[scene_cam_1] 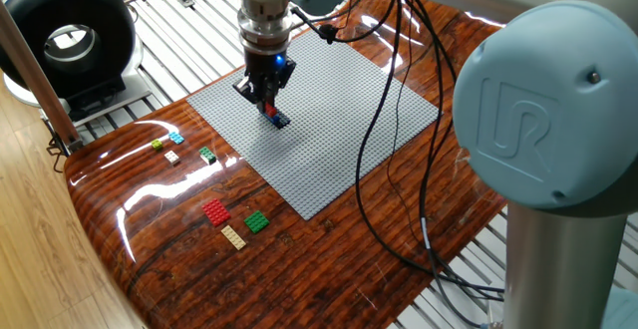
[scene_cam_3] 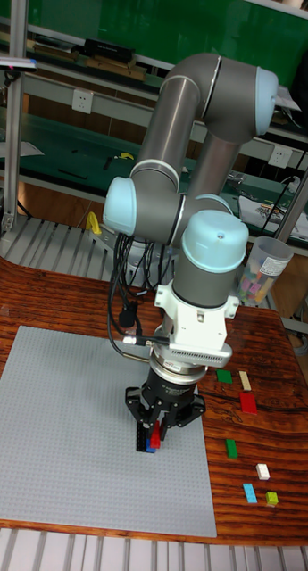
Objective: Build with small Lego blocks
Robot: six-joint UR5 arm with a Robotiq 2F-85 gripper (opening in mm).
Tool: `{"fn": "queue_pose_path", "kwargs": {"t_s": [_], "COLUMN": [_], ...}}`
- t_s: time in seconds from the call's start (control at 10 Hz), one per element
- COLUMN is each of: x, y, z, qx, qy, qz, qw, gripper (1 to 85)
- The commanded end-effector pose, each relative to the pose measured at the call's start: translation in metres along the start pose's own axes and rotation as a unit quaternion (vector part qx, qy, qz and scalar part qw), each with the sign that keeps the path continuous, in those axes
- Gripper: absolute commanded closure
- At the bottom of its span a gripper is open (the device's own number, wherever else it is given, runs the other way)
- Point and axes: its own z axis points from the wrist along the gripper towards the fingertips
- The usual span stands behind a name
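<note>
- Fixed view: gripper (scene_cam_1: 269, 100) lowered over the grey baseplate (scene_cam_1: 329, 140), fingers drawn close around a small red brick (scene_cam_1: 269, 110), seemingly pinched, right above a dark blue brick (scene_cam_1: 279, 120) seated on the plate.
- On the bare wooden table (scene_cam_1: 329, 259), left of the plate: yellow-green brick (scene_cam_1: 157, 145), light blue brick (scene_cam_1: 176, 137), white brick (scene_cam_1: 171, 156) and a small green brick (scene_cam_1: 207, 155), grouped loosely.
- Nearer the front edge: larger red brick (scene_cam_1: 215, 211), tan brick (scene_cam_1: 233, 236) and green brick (scene_cam_1: 257, 221), close together, all well apart from the gripper.
- Black cables (scene_cam_1: 399, 150) draped from the arm across the plate's right side.
- Tall fixed view: gripper (scene_cam_3: 157, 432) pointing straight down near the plate's (scene_cam_3: 73, 428) right edge, fingertips narrowed on the red brick (scene_cam_3: 156, 435), a blue brick (scene_cam_3: 151, 447) just beneath, a dark piece (scene_cam_3: 141, 437) lying flat beside them.
- Right of the plate on the table (scene_cam_3: 252, 357): green (scene_cam_3: 224, 376), tan (scene_cam_3: 245, 381), red (scene_cam_3: 249, 402), green (scene_cam_3: 231, 447), white (scene_cam_3: 262, 471), light blue (scene_cam_3: 249, 492) and yellow-green (scene_cam_3: 272, 498) bricks, scattered.
- Clear cup (scene_cam_3: 262, 270) holding coloured pieces at the far right.
</note>
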Motion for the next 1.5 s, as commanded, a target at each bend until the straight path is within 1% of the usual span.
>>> {"fn": "queue_pose_path", "kwargs": {"t_s": [0.0,0.2,0.3,0.6,1.1,1.4], "x": [-0.002,0.000,0.000,0.005,0.006,0.005], "y": [-0.006,-0.007,-0.011,-0.004,-0.002,0.000], "z": [0.001,0.002,0.004,0.004,0.002,0.003], "qx": [-0.004,-0.004,0.005,0.006,0.006,0.001], "qy": [-0.003,-0.002,-0.004,-0.003,-0.001,-0.002], "qz": [0.011,0.014,0.007,0.013,0.009,0.006], "qw": [0.9999,0.9999,1.0000,0.9999,0.9999,1.0000], "gripper": [84.7,84.7,84.7,84.7,84.7,84.7]}}
